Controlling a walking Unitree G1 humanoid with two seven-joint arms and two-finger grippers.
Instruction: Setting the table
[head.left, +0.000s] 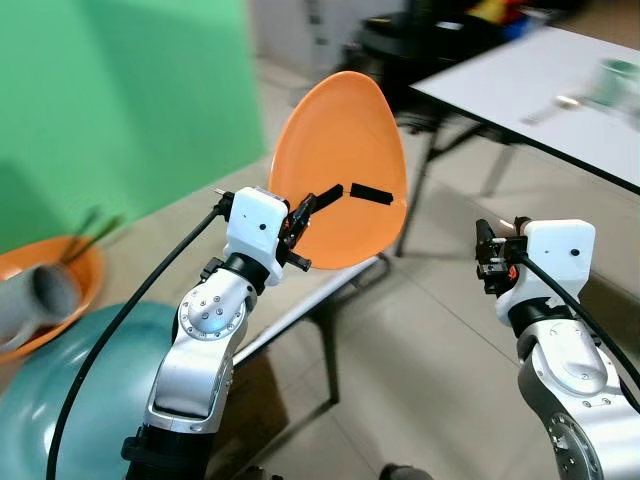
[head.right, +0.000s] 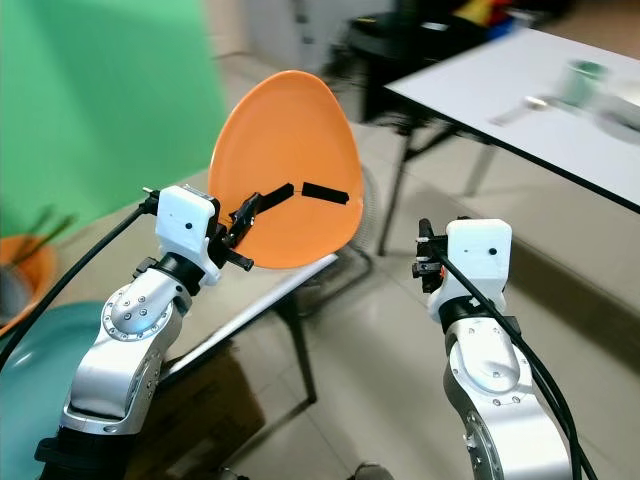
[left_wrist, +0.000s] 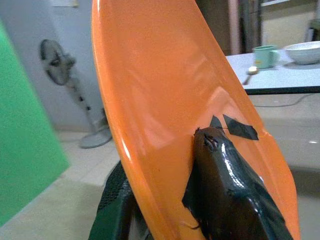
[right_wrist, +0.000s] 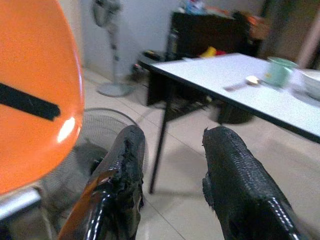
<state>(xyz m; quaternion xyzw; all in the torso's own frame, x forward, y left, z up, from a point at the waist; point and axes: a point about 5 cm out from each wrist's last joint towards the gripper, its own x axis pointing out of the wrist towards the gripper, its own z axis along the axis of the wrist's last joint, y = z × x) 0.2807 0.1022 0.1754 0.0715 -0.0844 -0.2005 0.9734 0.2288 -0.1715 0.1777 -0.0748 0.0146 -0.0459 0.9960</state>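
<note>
In the left eye view, the left hand (head.left: 325, 195) sits at centre frame, clamped on the rim of an orange plate (head.left: 340, 130) that stands nearly upright above it; one black finger (head.left: 372, 193) lies across the plate's face. The right hand (head.left: 487, 255) hangs at the right of the frame, carrying nothing. A white worktop (head.left: 520, 85) fills the upper right, with a blurred green cup (head.left: 617, 78) and a spoon (head.left: 562, 102) on it. At lower left an orange bowl (head.left: 85, 275) holds a grey mug (head.left: 35, 300) and dark sticks, above a teal rounded object (head.left: 60, 400); a green screen (head.left: 110, 100) covers the upper left. The right eye view shows the same scene shifted leftward. In the left wrist view, the plate runs from the top of the frame to the bottom, a glossy black finger (left_wrist: 230, 185) pressed against its inner face at lower centre; a standing fan (left_wrist: 60, 70) is at the left, and the worktop at upper right carries the cup, the spoon and a white bowl (left_wrist: 304, 51). In the right wrist view, two black fingers (right_wrist: 240, 185) stand apart at the bottom of the frame with floor between them; the plate takes the left edge, and the worktop stretches across the upper right.
</note>
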